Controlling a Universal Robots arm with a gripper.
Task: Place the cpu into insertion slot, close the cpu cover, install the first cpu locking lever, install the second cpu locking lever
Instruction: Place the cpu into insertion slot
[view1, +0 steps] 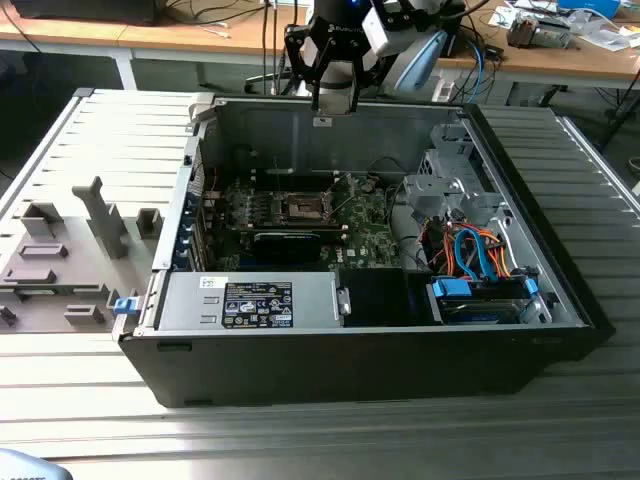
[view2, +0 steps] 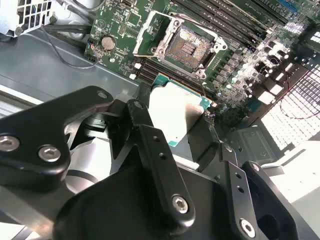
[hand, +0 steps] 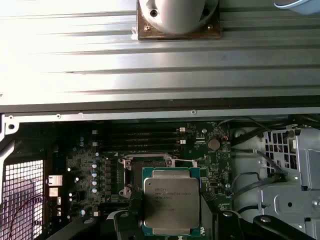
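On the grey ribbed metal worktop (view1: 90, 420) lies the open black and silver computer case (view1: 350, 365). The arm hangs upright over its far wall, and its black pincer (view1: 335, 102) points down. The pincer is clenched on the small square silver-topped cpu (hand: 170, 200), held above the green circuit board (view2: 120, 20), apart from the square brownish insertion slot (view2: 187, 45).

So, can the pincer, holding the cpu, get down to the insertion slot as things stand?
Probably yes: the pincer holds the cpu above the open case, and the insertion slot lies uncovered with nothing over it.
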